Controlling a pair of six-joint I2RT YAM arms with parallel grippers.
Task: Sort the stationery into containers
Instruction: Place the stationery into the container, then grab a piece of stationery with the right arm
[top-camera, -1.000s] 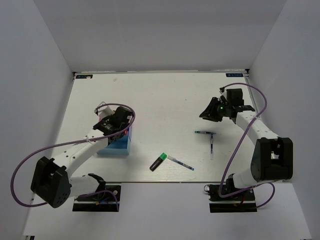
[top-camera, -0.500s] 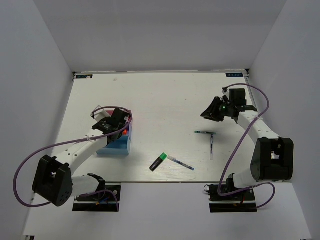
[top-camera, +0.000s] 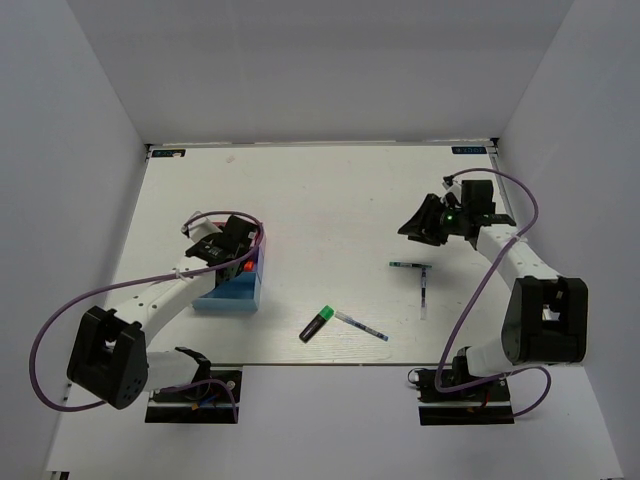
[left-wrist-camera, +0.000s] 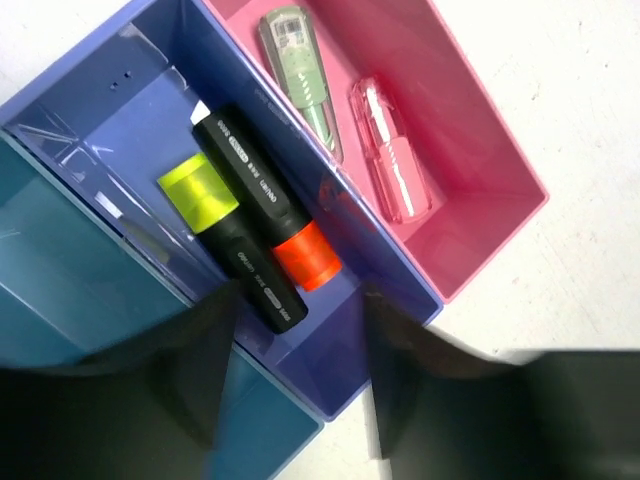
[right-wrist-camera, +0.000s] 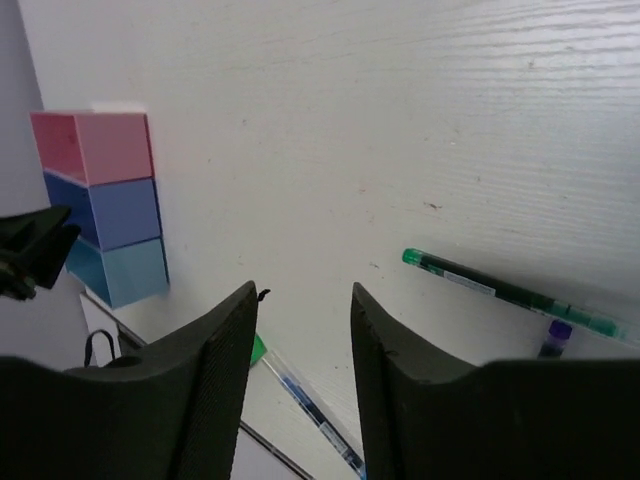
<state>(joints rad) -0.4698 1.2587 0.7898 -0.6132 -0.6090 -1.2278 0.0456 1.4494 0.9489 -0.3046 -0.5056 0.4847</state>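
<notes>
The containers (top-camera: 228, 293) are a block of three trays. In the left wrist view the blue tray (left-wrist-camera: 110, 110) holds a yellow-capped highlighter (left-wrist-camera: 200, 195) and an orange-capped highlighter (left-wrist-camera: 300, 250) side by side. The pink tray (left-wrist-camera: 470, 150) holds a pale teal marker (left-wrist-camera: 298, 70) and a small pink piece (left-wrist-camera: 395, 175). The light blue tray (left-wrist-camera: 80, 290) shows nothing inside. My left gripper (top-camera: 240, 256) (left-wrist-camera: 300, 310) is open and empty just above the blue tray. My right gripper (top-camera: 410, 228) (right-wrist-camera: 302, 300) is open and empty, above the table. A green-capped highlighter (top-camera: 318, 322) lies near the front edge.
A thin blue-white pen (top-camera: 362, 326) (right-wrist-camera: 310, 405) lies beside the green highlighter. A green pen (top-camera: 410, 265) (right-wrist-camera: 510, 290) and a purple-capped pen (top-camera: 425, 292) (right-wrist-camera: 555, 335) lie just in front of my right gripper. White walls enclose the table on three sides.
My left gripper has shifted slightly over the trays and the orange cap now shows in the blue tray below it. The right gripper has barely moved.
</notes>
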